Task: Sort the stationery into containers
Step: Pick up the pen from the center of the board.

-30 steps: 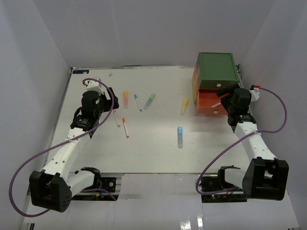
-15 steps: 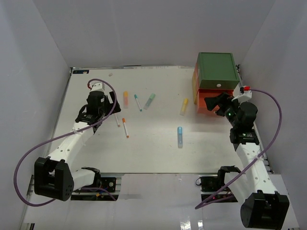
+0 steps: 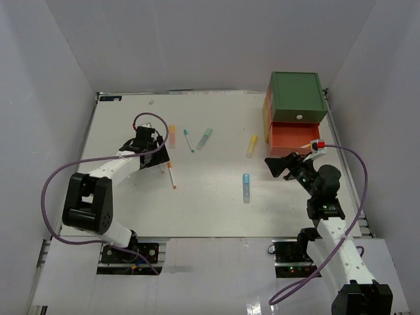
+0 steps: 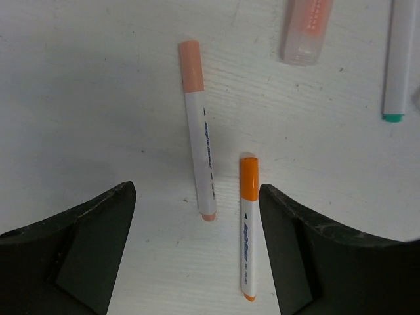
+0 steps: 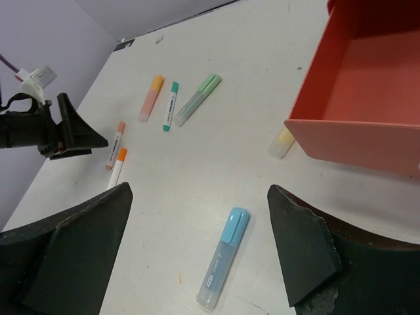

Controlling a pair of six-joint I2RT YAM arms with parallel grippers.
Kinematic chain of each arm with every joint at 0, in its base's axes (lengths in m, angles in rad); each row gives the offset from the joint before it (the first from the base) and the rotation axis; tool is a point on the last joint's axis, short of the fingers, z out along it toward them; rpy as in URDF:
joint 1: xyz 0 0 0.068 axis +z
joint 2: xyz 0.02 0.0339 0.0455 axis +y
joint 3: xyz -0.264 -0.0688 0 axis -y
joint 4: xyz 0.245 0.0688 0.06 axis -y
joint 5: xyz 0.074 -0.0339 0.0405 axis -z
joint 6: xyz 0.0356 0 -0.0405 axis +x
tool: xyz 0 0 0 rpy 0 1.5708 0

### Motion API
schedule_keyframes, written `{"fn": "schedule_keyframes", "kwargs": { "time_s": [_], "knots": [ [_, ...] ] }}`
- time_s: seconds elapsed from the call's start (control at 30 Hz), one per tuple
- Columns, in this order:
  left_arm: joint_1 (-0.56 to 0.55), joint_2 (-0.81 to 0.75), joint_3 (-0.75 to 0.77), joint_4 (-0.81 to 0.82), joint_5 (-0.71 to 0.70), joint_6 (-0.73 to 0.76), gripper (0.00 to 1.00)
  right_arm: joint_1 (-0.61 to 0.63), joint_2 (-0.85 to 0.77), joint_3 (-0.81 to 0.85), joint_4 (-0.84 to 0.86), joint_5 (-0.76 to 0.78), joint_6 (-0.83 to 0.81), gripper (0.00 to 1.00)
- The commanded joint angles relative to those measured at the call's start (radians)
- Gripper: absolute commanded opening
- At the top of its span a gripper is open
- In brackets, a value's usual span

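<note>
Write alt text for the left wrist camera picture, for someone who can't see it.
Two thin white pens, a pink-capped pen and an orange-capped pen, lie apart on the white table inside the open left gripper. An orange highlighter and a teal-tipped pen poke in at the top edge.

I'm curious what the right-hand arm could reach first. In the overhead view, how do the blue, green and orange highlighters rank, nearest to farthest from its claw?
Measured from the right gripper:
1. Blue highlighter: just to its left, slightly nearer the arms' bases.
2. Green highlighter: mid-table, farther back.
3. Orange highlighter: farthest, over on the left side.
</note>
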Motion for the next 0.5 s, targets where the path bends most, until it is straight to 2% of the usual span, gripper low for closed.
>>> {"fn": "schedule_keyframes", "kwargs": {
  "time_s": [0.0,0.17,0.2,0.37,0.47],
  "knots": [
    [0.013,0.05,0.059,-0.016,-0.009,-0.023,0.86,0.033,-0.024,-0.004,0.068,0.007,-0.04,0.9],
    [0.035,0.15,0.098,-0.008,-0.003,-0.03,0.81,0.059,-0.037,-0.019,0.053,-0.004,-0.091,0.9],
    [0.038,0.162,0.104,-0.007,-0.005,-0.029,0.76,0.059,-0.039,-0.022,0.053,-0.004,-0.1,0.9],
    [0.062,0.219,0.119,-0.003,0.003,-0.017,0.66,0.068,-0.037,-0.047,0.054,0.007,-0.104,0.9],
    [0.062,0.237,0.122,-0.003,0.015,-0.009,0.56,0.069,-0.034,-0.052,0.054,0.01,-0.107,0.9]
  ]
}}
